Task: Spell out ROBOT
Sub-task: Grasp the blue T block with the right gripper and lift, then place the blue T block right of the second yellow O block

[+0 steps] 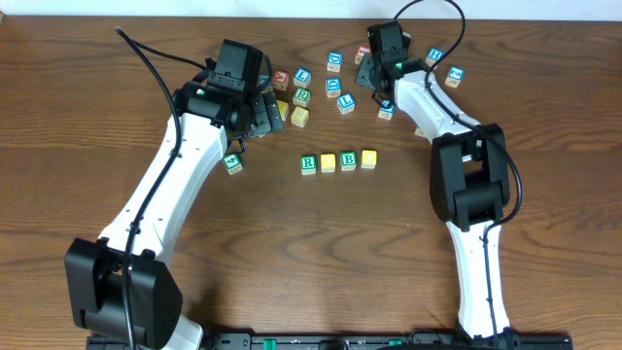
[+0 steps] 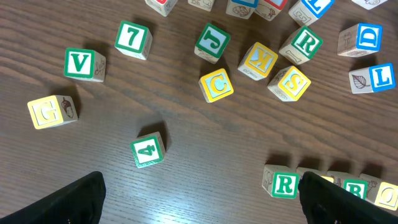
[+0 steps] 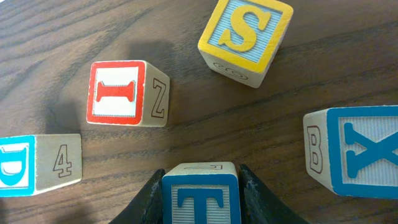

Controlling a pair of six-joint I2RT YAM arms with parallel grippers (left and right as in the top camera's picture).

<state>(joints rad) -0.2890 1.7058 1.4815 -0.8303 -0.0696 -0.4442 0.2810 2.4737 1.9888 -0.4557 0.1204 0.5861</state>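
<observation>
A row of blocks lies mid-table: green R (image 1: 308, 163), a yellow block (image 1: 328, 162), green B (image 1: 349, 159) and another yellow block (image 1: 368, 157). My right gripper (image 3: 201, 205) is part open around a blue T block (image 3: 201, 196), among the loose blocks at the back of the table (image 1: 373, 80). My left gripper (image 2: 199, 205) is open and empty above the wood, left of the row (image 1: 269, 112). The green R (image 2: 283, 184) and B (image 2: 354, 190) show by its right finger.
Loose blocks lie round the right gripper: yellow S (image 3: 245, 38), red I (image 3: 121, 92), blue X (image 3: 360, 152), blue D (image 3: 37, 163). The left wrist view shows green 4 (image 2: 148, 150), V (image 2: 82, 64), 7 (image 2: 132, 38), yellow C (image 2: 216, 84) and others.
</observation>
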